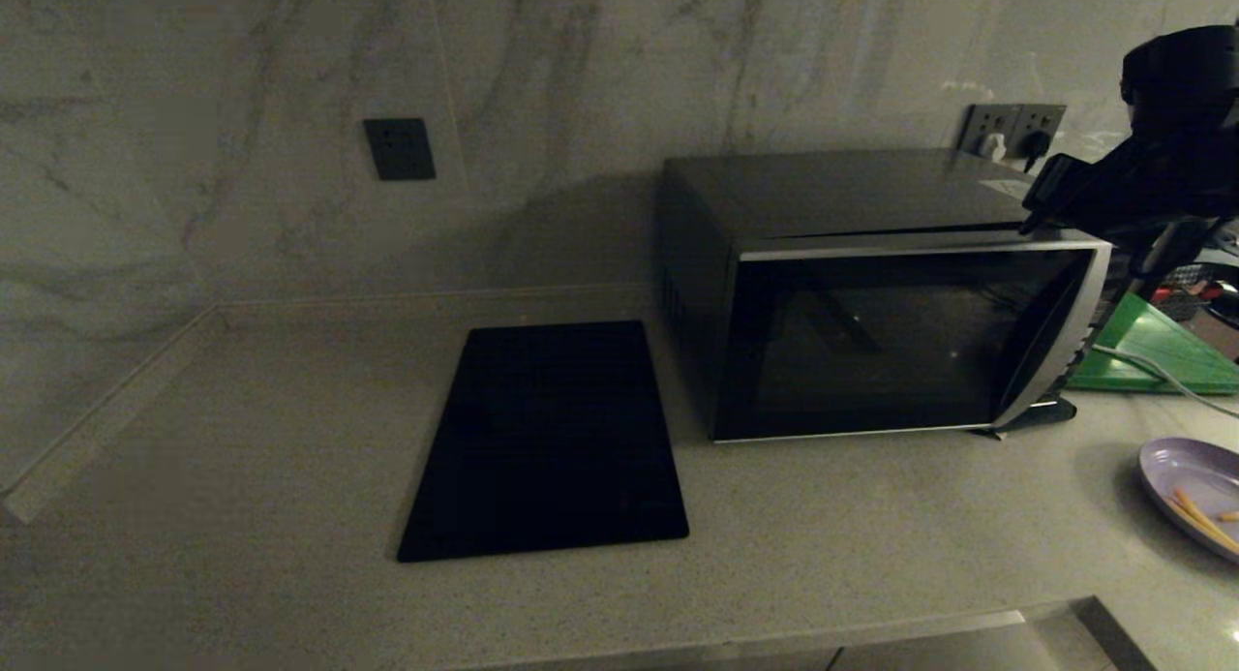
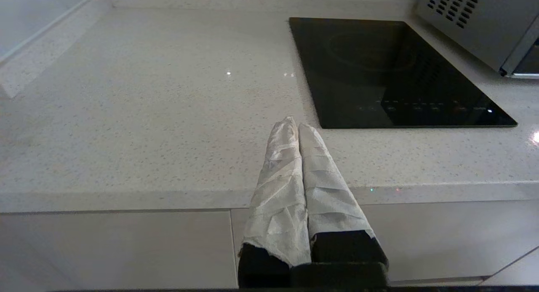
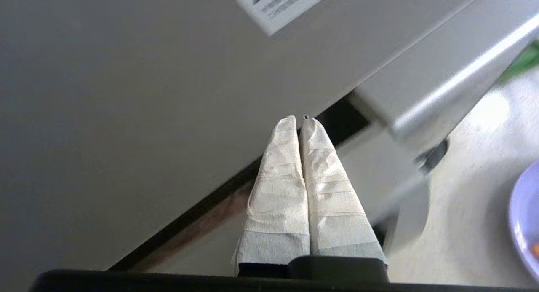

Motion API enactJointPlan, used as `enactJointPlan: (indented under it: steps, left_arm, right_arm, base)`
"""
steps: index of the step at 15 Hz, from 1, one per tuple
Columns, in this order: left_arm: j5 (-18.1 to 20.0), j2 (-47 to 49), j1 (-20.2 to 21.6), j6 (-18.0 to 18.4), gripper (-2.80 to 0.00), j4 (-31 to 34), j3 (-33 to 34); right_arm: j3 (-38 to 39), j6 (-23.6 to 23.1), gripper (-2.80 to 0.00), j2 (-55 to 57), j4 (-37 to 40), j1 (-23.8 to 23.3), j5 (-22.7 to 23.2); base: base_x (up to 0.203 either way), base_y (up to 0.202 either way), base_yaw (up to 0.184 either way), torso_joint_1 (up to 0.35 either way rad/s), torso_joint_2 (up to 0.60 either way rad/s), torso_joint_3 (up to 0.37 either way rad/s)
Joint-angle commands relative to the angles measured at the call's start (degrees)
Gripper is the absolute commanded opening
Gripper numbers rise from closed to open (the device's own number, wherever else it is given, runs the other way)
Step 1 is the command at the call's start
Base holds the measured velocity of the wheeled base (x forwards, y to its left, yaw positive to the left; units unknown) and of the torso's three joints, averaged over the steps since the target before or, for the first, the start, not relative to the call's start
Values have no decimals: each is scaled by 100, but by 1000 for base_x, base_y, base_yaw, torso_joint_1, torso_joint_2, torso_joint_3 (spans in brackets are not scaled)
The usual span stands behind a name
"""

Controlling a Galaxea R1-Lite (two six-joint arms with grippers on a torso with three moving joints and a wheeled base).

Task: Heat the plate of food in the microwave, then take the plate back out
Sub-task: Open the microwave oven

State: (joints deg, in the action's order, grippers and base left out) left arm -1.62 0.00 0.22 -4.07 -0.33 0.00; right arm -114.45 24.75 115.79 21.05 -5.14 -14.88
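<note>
None of the heating looks done yet: the microwave sits on the counter with its door barely ajar, and the plate of food sticks waits on the counter to its right, outside it. Opening, loading, heating and removal all appear to remain. The right gripper, fingers pressed together and empty, reaches over the microwave's top front right corner at the door gap. The left gripper, also pressed together, idles low before the counter edge.
</note>
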Motion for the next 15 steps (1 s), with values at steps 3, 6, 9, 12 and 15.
enactJointPlan:
  steps: [3,6,9,12,15]
  left_arm:
    - [-5,9,4,-6,-280,-2,0]
    - [-5,9,4,-6,-280,-2,0]
    - [-5,9,4,-14,-280,-2,0]
    - [-5,9,4,-6,-280,-2,0]
    - [-5,9,4,-6,-280,-2,0]
  right_arm:
    - [-8,-40,-280,145,23,-40,-6]
    - [1,-58,-280,33,218,-40,-14]
    - [32,-50,-280,-197,535,-19,-6]
    - [323,-41,-280,-506,733,66,-14]
    - [374,-18,-280,-817,1121,236,-14]
  base:
    - [0,0,0,0,0,0]
    - [0,0,0,0,0,0]
    - [0,0,0,0,0,0]
    - [0,0,0,0,0,0]
    - [0,0,0,0,0,0]
